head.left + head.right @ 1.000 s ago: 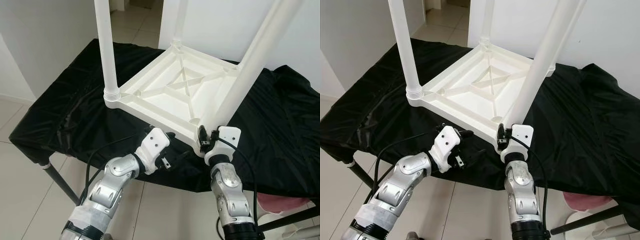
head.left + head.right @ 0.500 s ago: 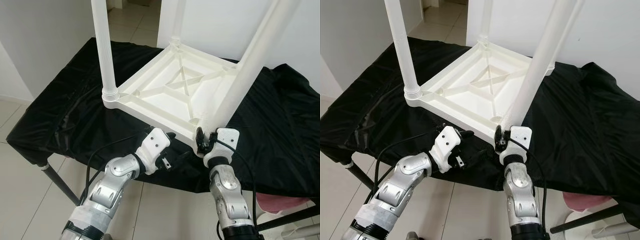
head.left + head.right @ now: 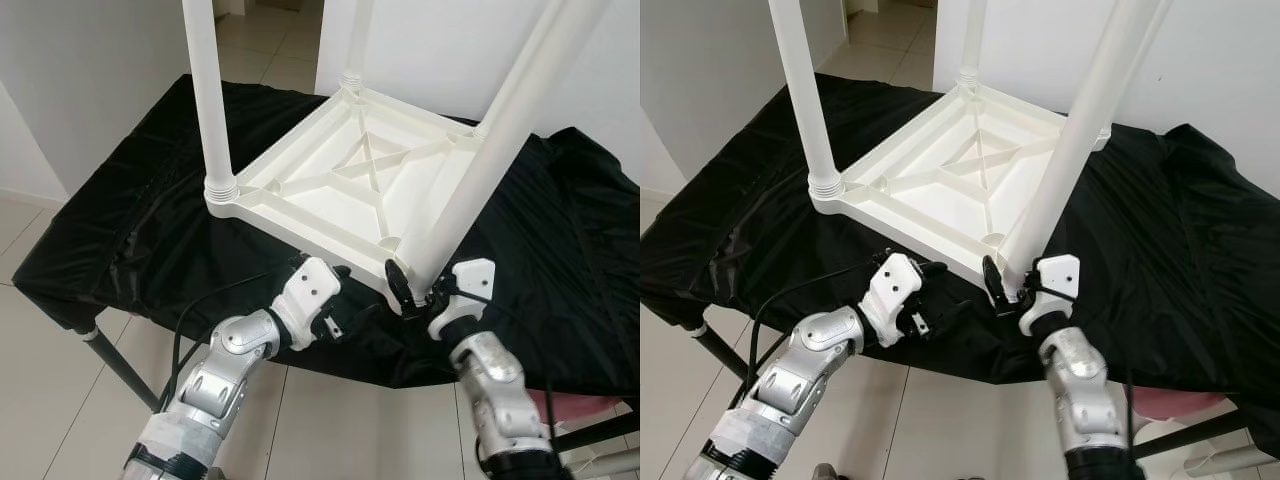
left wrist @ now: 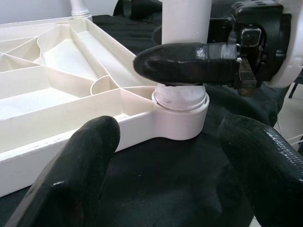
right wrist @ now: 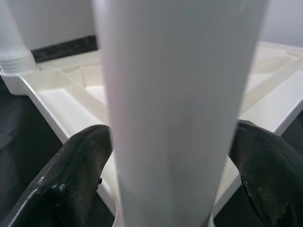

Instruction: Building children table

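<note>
A white plastic children's table (image 3: 330, 200) lies upside down on a black cloth (image 3: 130, 220), its legs pointing up. The near leg (image 3: 480, 160) stands in the near corner socket (image 4: 180, 111). My right gripper (image 3: 412, 295) is open around this leg just above the socket, one finger (image 5: 80, 165) on each side of it. My left gripper (image 3: 335, 325) is open and low over the cloth, a short way left of that corner and pointing at it. Nothing lies between its fingers (image 4: 90, 156). A second leg (image 3: 208, 100) stands at the left corner and a third (image 3: 357, 40) at the far corner.
The black cloth covers a work table with a metal leg (image 3: 120, 365) at the near left, on a pale tiled floor (image 3: 40, 400). White walls stand close behind and to the left. Something pink (image 3: 1160, 400) lies low at the right.
My right forearm and wrist have swung out to the right while the gripper stays at the base of the near leg. The left arm has barely moved.
</note>
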`<state>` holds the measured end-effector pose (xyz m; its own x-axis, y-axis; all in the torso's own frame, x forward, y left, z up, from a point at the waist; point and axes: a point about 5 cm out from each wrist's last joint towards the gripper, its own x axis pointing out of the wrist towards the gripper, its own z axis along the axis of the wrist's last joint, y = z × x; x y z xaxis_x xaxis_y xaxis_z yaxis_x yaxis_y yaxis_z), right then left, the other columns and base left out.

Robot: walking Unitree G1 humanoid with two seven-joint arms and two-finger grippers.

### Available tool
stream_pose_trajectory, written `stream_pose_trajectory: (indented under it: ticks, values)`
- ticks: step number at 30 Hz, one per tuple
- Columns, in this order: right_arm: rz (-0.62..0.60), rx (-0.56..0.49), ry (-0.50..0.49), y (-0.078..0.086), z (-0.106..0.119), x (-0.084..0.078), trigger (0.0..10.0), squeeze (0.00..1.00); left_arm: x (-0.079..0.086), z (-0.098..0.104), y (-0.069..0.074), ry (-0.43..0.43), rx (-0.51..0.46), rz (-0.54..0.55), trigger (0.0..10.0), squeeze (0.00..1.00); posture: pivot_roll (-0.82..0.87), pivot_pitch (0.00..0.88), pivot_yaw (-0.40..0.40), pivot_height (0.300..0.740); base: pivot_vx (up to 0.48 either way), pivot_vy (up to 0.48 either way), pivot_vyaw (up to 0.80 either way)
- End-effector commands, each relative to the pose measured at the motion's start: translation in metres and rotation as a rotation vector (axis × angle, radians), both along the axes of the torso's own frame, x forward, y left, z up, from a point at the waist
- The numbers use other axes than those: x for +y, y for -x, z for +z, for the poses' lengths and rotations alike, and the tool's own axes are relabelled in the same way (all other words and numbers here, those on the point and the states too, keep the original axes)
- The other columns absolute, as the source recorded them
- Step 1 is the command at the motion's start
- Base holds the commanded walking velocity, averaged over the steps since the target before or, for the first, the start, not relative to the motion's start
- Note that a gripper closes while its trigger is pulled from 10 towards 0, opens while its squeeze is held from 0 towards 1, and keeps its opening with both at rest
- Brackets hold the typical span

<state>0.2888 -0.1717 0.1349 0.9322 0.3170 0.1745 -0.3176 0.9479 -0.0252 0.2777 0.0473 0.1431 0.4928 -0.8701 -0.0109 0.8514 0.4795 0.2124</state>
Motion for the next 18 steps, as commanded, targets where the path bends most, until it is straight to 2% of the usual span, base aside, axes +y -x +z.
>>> stream_pose_trajectory:
  ticks: [1, 2, 5, 8, 9, 11, 18]
  values:
    - [0.05, 0.026, 0.011, -0.001, -0.005, -0.003, 10.0, 0.0, -0.003, 0.001, 0.002, -0.003, -0.008, 0.005, 10.0, 0.0, 0.02, 0.057, -0.08, 0.74, 0.0, 0.0, 0.0]
    - [0.104, 0.028, 0.039, -0.003, -0.004, -0.003, 10.0, 0.0, -0.003, 0.0, 0.002, -0.005, -0.008, 0.005, 10.0, 0.0, 0.02, 0.056, -0.079, 0.74, 0.0, 0.0, 0.0]
    - [0.104, 0.028, 0.039, -0.003, -0.004, -0.003, 10.0, 0.0, -0.003, 0.0, 0.002, -0.005, -0.008, 0.005, 10.0, 0.0, 0.02, 0.056, -0.079, 0.74, 0.0, 0.0, 0.0]
    - [0.18, 0.035, 0.082, -0.007, -0.004, -0.004, 10.0, 0.0, -0.002, 0.0, 0.001, -0.009, -0.009, 0.006, 10.0, 0.0, 0.02, 0.055, -0.078, 0.74, 0.0, 0.0, 0.0]
    - [0.236, 0.046, 0.107, -0.01, -0.005, -0.002, 8.0, 0.0, -0.002, 0.0, 0.001, -0.01, -0.01, 0.006, 10.0, 0.0, 0.02, 0.054, -0.077, 0.74, 0.0, 0.0, 0.0]
    - [0.288, 0.065, 0.125, -0.013, -0.007, -0.001, 0.0, 0.0, -0.003, 0.0, 0.001, -0.013, -0.014, 0.006, 10.0, 0.0, 0.02, 0.053, -0.078, 0.74, 0.0, 0.0, 0.0]
    - [0.306, 0.076, 0.133, -0.016, -0.011, -0.007, 0.0, 0.0, 0.0, 0.002, 0.0, -0.009, -0.016, 0.018, 10.0, 0.0, 0.03, 0.053, -0.084, 0.74, 0.0, 0.0, 0.0]
